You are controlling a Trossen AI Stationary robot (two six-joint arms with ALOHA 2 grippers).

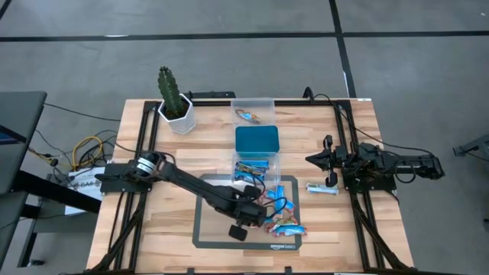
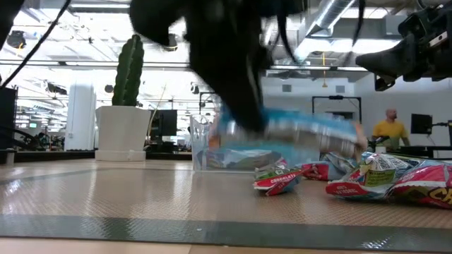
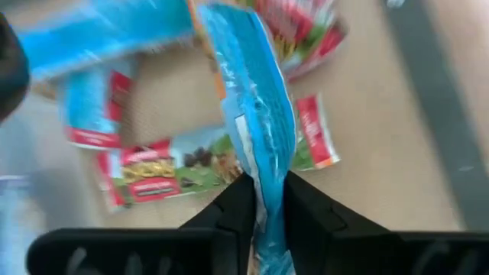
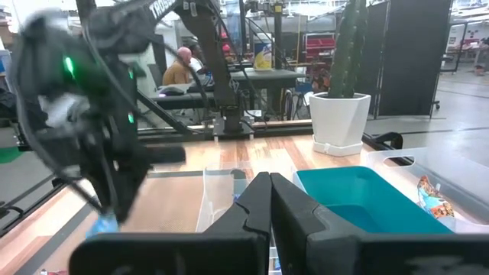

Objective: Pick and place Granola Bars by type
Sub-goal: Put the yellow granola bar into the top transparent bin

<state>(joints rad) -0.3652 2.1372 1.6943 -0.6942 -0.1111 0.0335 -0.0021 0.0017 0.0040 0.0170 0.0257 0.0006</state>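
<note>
Jaws clamped on a blue granola bar [image 3: 256, 126], the left gripper [image 3: 263, 210] pinches the shiny wrapper by one end, the bar sticking out roughly level from between the two dark fingers above the pile. The left arm [image 1: 179, 179] reaches slantwise from its base at the tabletop's left edge out over the dark mat [image 1: 210, 229], its gripper low at the heap of granola bars [image 1: 279, 214]. The right gripper [image 4: 269, 200], jaws shut and holding nothing, waits by its base on the right side, where a single blue bar [image 1: 322, 188] lies on the wood just beside it.

White lettering reading "amazon basics" marks the mat's front edge. Red-and-green wrappers in the pile carry print too blurred to read with certainty.

The bars lie partly on the mat and partly in a clear tub [image 1: 252, 169]; behind it sits a teal tub [image 1: 257, 140] and another clear tub [image 1: 253, 111] with one bar inside. A cactus in a white pot [image 1: 176, 107] stands at the back left of the pale wooden tabletop [image 1: 367, 237]. Beyond lies a workshop with monitors, exposed ducts and two people [image 4: 182, 67] seated far off.
</note>
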